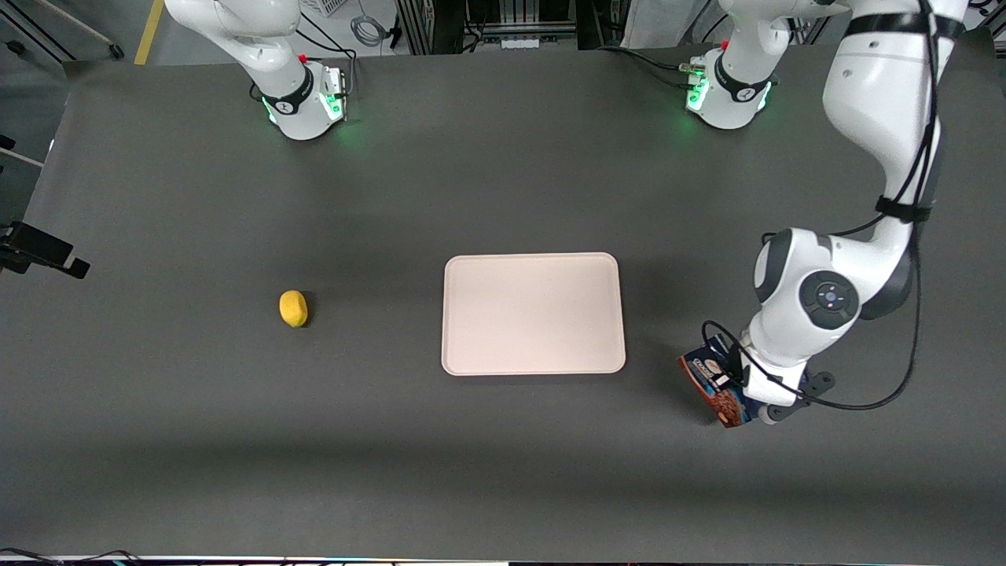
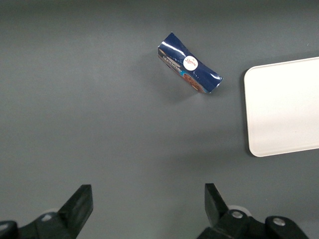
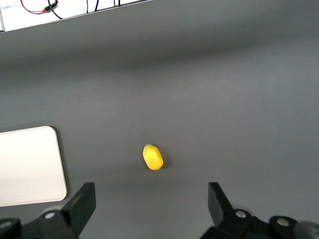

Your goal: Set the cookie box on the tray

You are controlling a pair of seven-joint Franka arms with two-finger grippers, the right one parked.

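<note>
1. Cookie box [image 2: 190, 63] lies on the dark table [image 1: 503, 464], near the tray [image 1: 534, 313] toward the working arm's end, not touching it.
2. Pincer [image 2: 148, 204] hangs above the box, fingers wide apart, holding nothing.

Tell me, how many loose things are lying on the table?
3: a cookie box under the open end effector, a tray mid-table, and a lemon toward the parked arm's end.

Cookie box [image 2: 190, 63]: glossy printed carton, glare seen. Tray [image 1: 533, 313]: smooth, matt, plastic-looking. Table [image 1: 503, 196]: matt dark grey covering. Gripper [image 2: 148, 204] above table: black matt fingers, apart.
</note>
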